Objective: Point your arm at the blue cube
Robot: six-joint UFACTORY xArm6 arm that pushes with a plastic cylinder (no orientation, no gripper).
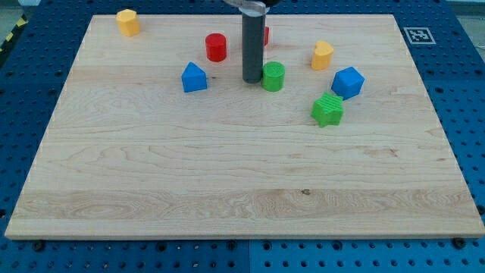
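Observation:
The blue cube (348, 83) sits on the wooden board (227, 182) at the view's upper right. My tip (251, 80) rests on the board just left of a green cylinder (273, 76), touching or nearly touching it. The tip is well to the left of the blue cube. A second blue block (194, 77), with a peaked top, lies left of the tip.
A green star-like block (327, 110) lies just below-left of the blue cube. A yellow block (322, 55) is above-left of it. A red cylinder (216, 47) is upper left of the tip; another red block (264, 35) is partly hidden behind the rod. A yellow block (128, 23) sits at the top left.

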